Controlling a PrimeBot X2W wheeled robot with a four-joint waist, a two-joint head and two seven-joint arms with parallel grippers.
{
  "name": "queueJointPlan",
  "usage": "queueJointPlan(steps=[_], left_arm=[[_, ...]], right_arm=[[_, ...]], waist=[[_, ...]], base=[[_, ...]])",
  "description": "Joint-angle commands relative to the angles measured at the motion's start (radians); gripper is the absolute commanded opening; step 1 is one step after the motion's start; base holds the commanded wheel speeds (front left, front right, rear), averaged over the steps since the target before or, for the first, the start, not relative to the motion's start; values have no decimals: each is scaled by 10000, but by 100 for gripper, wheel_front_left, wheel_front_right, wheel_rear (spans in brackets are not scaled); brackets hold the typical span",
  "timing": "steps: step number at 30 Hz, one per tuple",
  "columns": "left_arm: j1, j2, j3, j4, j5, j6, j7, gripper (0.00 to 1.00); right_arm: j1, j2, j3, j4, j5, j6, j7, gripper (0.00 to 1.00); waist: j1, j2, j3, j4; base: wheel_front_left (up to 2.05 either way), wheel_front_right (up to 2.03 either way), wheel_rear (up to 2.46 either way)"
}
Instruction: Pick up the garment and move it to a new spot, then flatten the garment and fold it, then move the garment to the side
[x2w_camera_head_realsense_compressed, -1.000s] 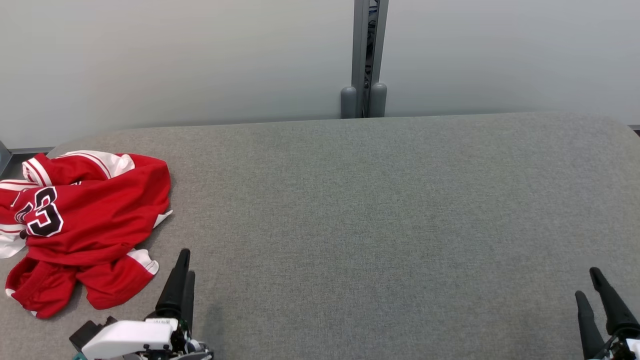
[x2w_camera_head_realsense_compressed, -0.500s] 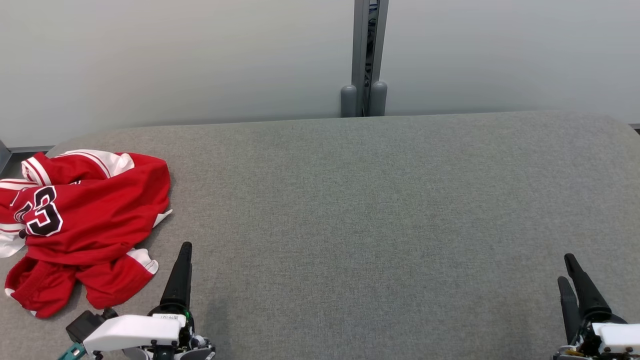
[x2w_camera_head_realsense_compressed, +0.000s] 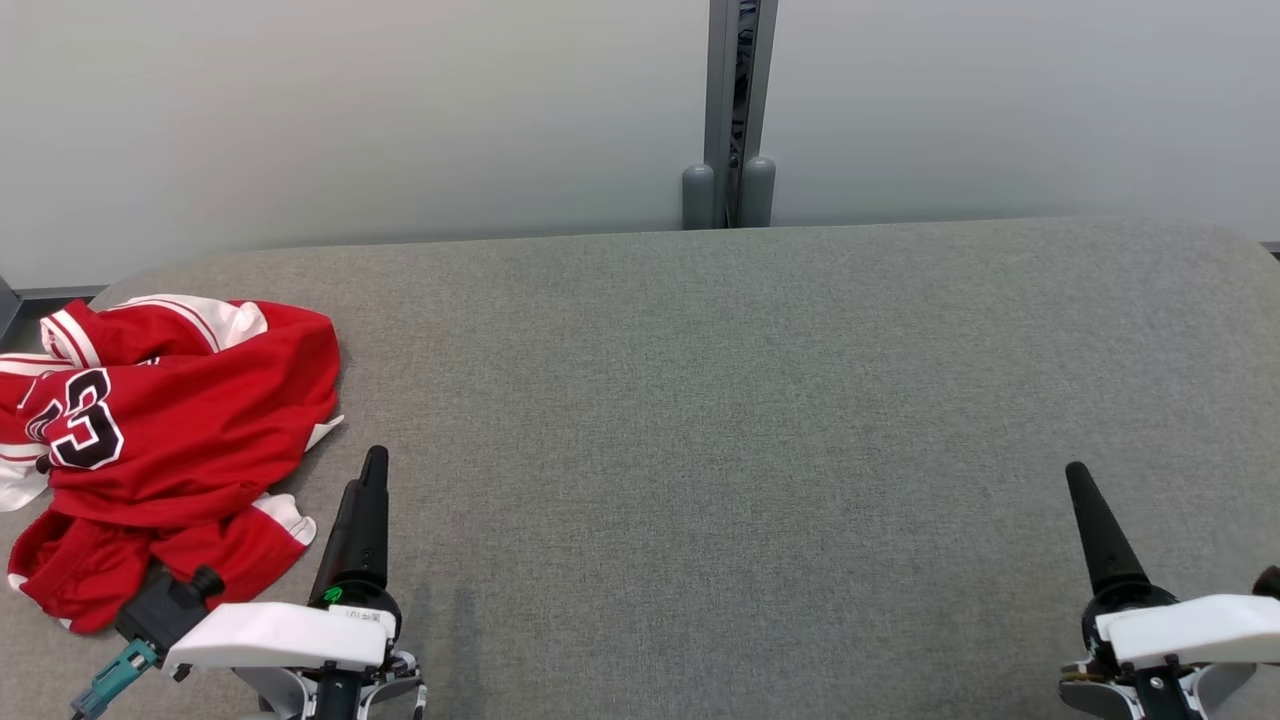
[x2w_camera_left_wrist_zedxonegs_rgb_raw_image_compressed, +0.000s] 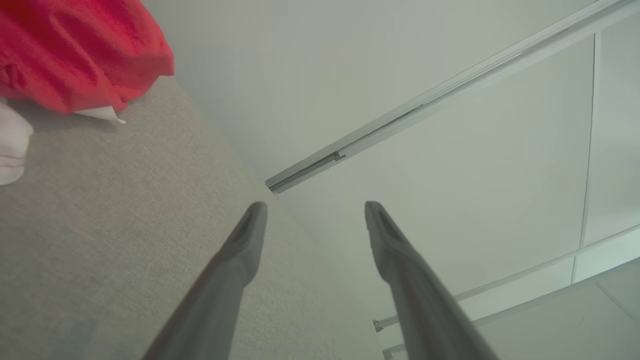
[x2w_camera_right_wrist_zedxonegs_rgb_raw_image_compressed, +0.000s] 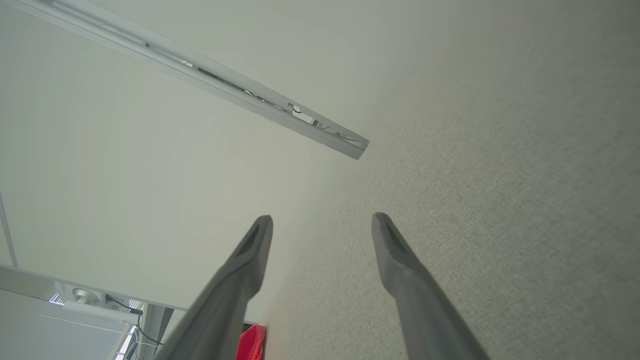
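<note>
Head view: red garment (x2w_camera_head_realsense_compressed: 170, 430) lies crumpled at the left edge of the grey table (x2w_camera_head_realsense_compressed: 700, 400), with the left end effector (x2w_camera_head_realsense_compressed: 362, 475) just beside it. Left wrist view: fingers spread, nothing held. Right wrist view: right end effector (x2w_camera_right_wrist_zedxonegs_rgb_raw_image_compressed: 322, 220) released, empty, well apart from the garment.

The grey, fabric-covered counter (x2w_camera_head_realsense_compressed: 760, 400), rounded at its far corners, carries a crumpled red garment (x2w_camera_head_realsense_compressed: 200, 430) with white striped trim and a black numeral, which lies bunched in a heap at the counter's left end.
</note>
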Motion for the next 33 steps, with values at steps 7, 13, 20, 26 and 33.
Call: queueJointPlan(steps=[7, 13, 20, 26, 33], left_arm=[[-266, 37, -91, -466, 1727, 284, -279, 100], [-283, 42, -163, -567, 2568, 466, -431, 100], [-322, 47, -206, -740, 3597, 689, -581, 100], [-336, 50, -279, -843, 4468, 828, -718, 100], [-350, 57, -323, -955, 5263, 964, -869, 100]], right_arm=[[-457, -224, 736, -356, -1709, 45, -469, 100], [-544, -240, 1052, -431, -2600, 48, -722, 100], [-637, -203, 1183, -450, -3401, 51, -970, 100], [-738, -206, 1465, -316, -4274, 53, -1204, 100], [-857, -192, 1672, -282, -5002, 56, -1445, 100]], waist=[[0, 0, 12, 11], [0, 0, 30, 20], [0, 0, 55, 41], [0, 0, 72, 60], [0, 0, 99, 71]], base=[[0, 0, 0], [0, 0, 0], [0, 0, 0], [0, 0, 0], [0, 0, 0]])
